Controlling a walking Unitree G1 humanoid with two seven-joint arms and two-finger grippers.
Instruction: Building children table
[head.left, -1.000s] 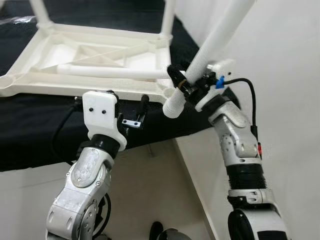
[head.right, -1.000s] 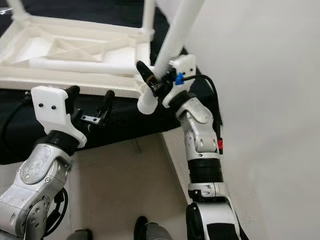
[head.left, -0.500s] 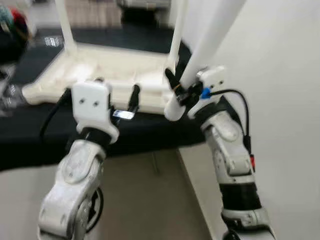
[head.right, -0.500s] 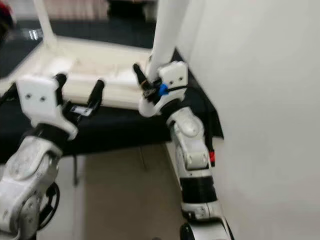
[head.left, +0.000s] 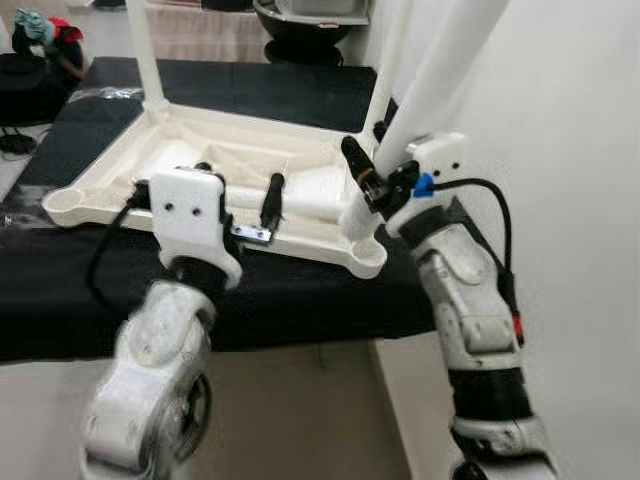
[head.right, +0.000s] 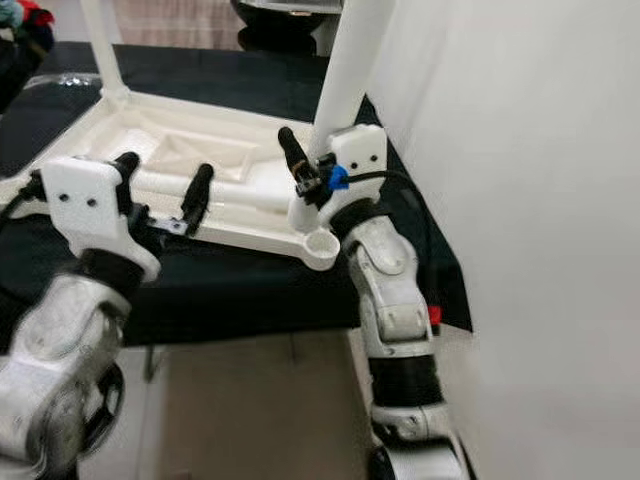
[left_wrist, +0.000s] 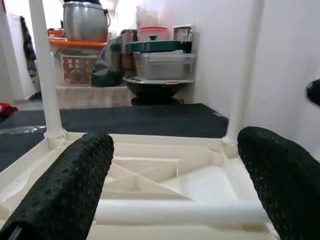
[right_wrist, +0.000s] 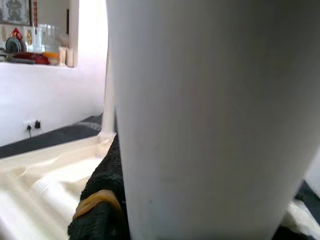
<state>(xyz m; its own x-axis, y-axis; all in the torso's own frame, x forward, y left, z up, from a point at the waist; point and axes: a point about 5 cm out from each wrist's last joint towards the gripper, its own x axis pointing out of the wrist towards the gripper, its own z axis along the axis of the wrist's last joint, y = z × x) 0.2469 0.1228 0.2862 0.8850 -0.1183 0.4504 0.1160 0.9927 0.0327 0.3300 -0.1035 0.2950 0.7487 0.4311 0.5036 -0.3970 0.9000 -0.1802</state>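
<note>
Leg between right fingers

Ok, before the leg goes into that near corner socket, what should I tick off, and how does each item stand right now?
1. Right gripper shut on the white leg: ok, its fingers clamp the lower part.
2. Leg's lower end over the near corner socket: not ok, it sits just behind the open socket ring.
3. Leg upright: not ok, it leans.
4. Tabletop lying upside down on the black cloth: ok, two legs already stand at the far corners.
5. Left gripper steadying the tabletop: not ok, it is open, holding nothing.
6. Loose leg lying inside the frame, away from the socket: ok.
</note>
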